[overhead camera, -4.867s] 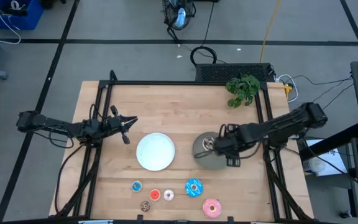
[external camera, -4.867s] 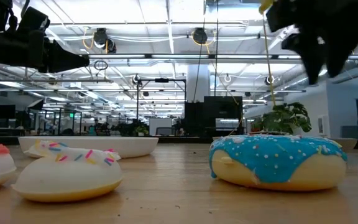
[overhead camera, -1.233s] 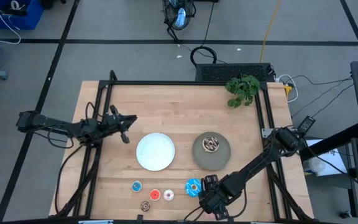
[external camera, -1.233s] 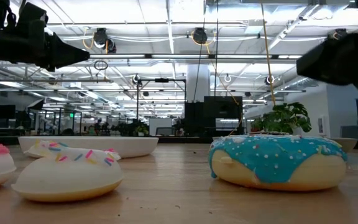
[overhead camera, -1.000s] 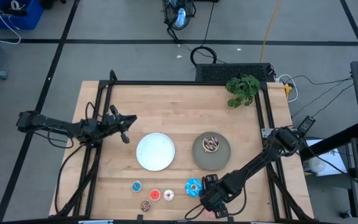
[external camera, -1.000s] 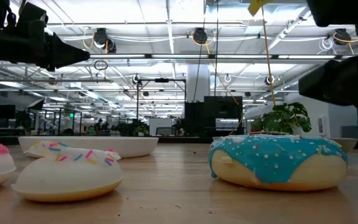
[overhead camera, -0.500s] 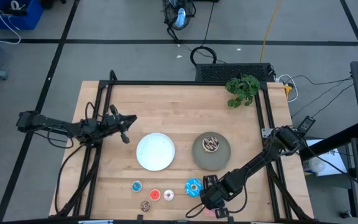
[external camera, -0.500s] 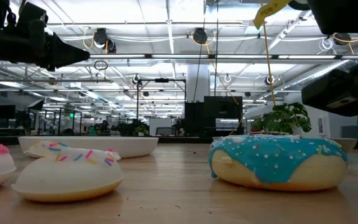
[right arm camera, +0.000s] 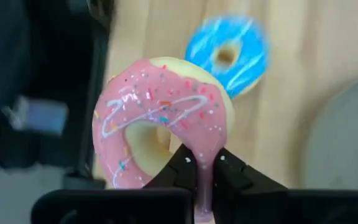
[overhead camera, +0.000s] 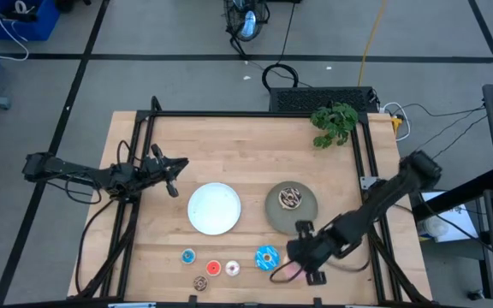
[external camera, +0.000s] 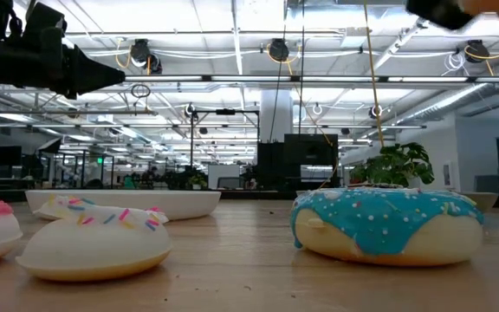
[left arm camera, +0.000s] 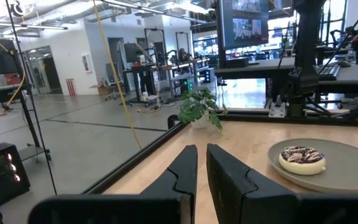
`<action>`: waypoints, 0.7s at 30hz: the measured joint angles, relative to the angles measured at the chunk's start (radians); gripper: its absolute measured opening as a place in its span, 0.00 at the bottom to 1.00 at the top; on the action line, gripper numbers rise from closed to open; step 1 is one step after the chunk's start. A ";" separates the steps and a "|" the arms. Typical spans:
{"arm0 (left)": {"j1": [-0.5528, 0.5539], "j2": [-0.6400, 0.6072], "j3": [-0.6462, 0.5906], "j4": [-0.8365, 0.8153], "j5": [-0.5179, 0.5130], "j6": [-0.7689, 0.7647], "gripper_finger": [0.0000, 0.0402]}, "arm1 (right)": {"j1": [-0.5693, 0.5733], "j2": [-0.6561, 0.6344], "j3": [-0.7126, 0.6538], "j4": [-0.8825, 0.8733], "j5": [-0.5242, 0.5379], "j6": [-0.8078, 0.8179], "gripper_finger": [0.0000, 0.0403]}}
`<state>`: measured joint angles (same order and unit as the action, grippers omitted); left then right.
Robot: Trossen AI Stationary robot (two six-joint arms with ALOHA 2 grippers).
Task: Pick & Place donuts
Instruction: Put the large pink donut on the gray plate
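Right tool lifts the pink donut

Over the bench (overhead camera: 255,145) at 5 o'clock, we see the right tool (right arm camera: 204,163) pinched on the pink-iced donut's (right arm camera: 160,118) rim, beside the blue-iced donut (overhead camera: 266,257). At 9 o'clock, the left tool (left arm camera: 202,163) waits, nearly closed, empty.

two slim dark arms (loose black cables alongside), each ending in dark, angular, tapered fingers (left arm camera: 194,177).
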<state>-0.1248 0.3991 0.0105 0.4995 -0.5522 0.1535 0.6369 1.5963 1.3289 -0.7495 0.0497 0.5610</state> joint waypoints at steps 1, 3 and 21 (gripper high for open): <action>0.000 0.000 0.000 0.000 0.000 0.000 0.10 | -0.008 -0.030 0.007 -0.026 0.006 0.001 0.02; 0.000 0.000 0.000 0.000 0.000 -0.001 0.10 | -0.028 -0.083 0.008 -0.082 0.007 0.007 0.02; 0.000 0.000 0.000 -0.003 -0.002 0.010 0.10 | -0.187 -0.208 0.008 -0.302 0.058 -0.016 0.04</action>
<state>-0.1246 0.3992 0.0105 0.4969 -0.5541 0.1636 0.4497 1.3884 1.3365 -1.0512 0.1079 0.5455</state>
